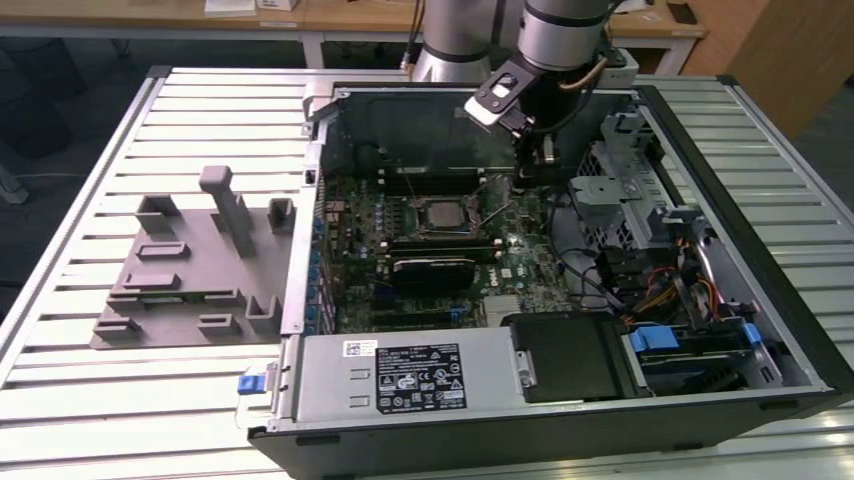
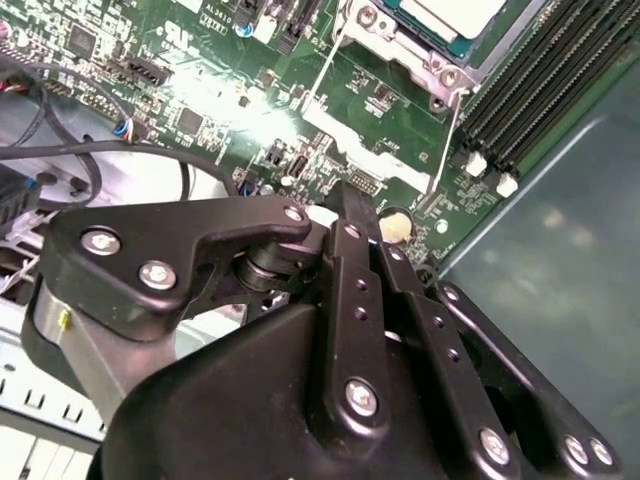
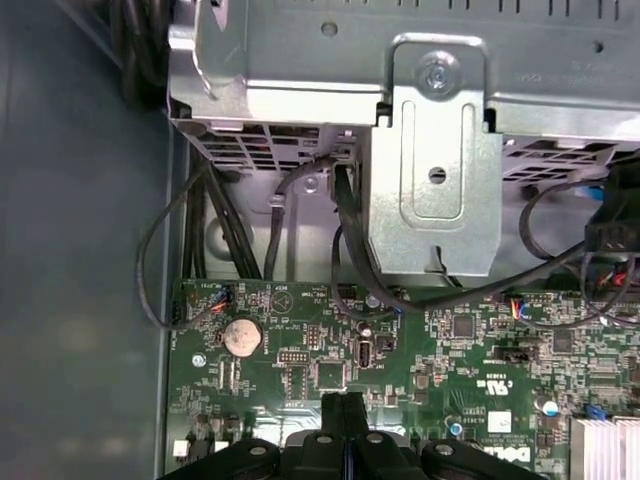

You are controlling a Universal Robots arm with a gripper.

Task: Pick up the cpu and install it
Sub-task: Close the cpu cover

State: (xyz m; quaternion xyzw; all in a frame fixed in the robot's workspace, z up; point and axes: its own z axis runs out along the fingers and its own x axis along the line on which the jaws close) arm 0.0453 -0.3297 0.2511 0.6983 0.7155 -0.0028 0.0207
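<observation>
Inside the case [image 1: 400, 125], the gripper [image 1: 523, 172], fingers together and empty, hangs at the exterior view's right of the seated cpu [image 1: 438, 212]; the lever [image 2: 321, 80] wants slow pressing, I judge.

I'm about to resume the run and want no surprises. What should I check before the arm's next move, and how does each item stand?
1. Cpu lying in the socket: ok.
2. Claw shut with nothing in it: ok.
3. Claw apart from the cpu, over the motherboard near the coin cell: ok.
4. Socket lever latched: cannot tell.
5. Grey tray outside the case, away from the claw: ok.
</observation>
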